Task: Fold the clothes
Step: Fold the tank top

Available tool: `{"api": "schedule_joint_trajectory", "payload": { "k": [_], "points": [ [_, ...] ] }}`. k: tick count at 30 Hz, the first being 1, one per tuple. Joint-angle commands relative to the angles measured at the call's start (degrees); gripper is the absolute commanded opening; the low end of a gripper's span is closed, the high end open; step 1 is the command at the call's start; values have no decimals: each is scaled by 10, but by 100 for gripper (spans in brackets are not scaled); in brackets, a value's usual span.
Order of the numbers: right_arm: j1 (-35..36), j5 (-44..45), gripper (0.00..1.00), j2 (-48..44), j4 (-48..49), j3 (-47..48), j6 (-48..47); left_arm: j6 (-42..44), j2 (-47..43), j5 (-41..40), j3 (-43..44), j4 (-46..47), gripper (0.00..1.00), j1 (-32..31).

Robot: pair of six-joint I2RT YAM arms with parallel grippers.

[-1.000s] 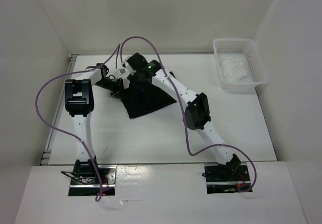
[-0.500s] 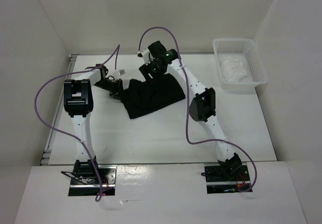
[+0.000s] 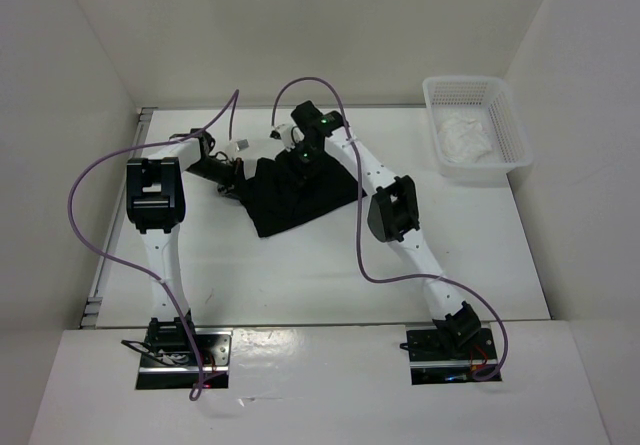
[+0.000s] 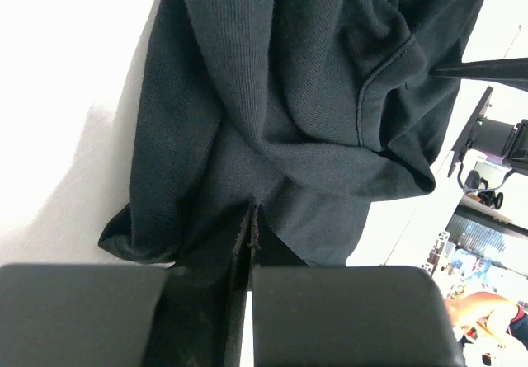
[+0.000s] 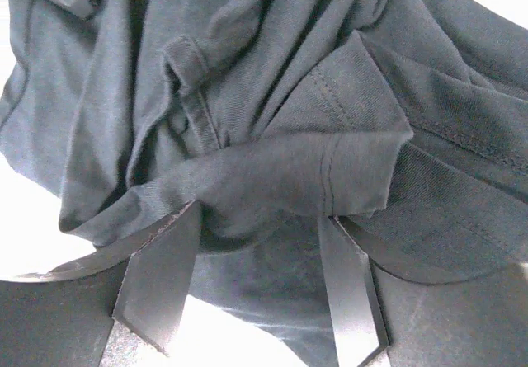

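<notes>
Right hand (image 3: pixel 302 162) has returned, open astride a fold of the soft black T-shirt (image 3: pixel 300 200) that the left hand (image 3: pixel 238 170) pinches — closing may snag extra layers.

one black t-shirt (image 3: pixel 285 210); one white mesh basket (image 3: pixel 470 172); one white cloth (image 3: pixel 466 140); two robot arms (image 3: pixel 155 195) (image 3: pixel 392 210)

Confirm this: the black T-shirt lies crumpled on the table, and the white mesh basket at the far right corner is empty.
Not empty: the white mesh basket holds white fabric, as the top external view shows. The black T-shirt does lie crumpled on the table, and the basket does stand at the far right corner.
</notes>
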Motion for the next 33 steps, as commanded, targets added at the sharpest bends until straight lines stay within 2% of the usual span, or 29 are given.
{"api": "schedule_joint_trajectory", "payload": {
  "k": [1, 4, 5, 11, 12, 18, 29, 33],
  "points": [
    [-3, -26, 66, 5, -14, 39, -8, 24, -5, -15, -12, 0, 5, 4],
    [-3, -26, 53, 5, -14, 39, -13, 24, -5, -15, -12, 0, 5, 4],
    [-3, -26, 44, 5, -14, 39, -13, 24, -5, -15, -12, 0, 5, 4],
    [15, -16, 20, -17, -9, 39, -13, 24, 0, -9, -12, 0, 5, 4],
    [15, -16, 14, -17, -9, 39, -13, 24, 6, -9, -12, 0, 5, 4],
    [34, -10, 11, -18, -9, 50, -13, 24, 6, -4, -6, -5, 5, 4],
    [119, 24, 11, -24, 18, 82, 2, 24, 11, -4, -6, -5, 5, -2],
    [142, 29, 18, -2, 25, 107, 8, 24, 11, -4, -6, -5, 5, -7]
  ]
}}
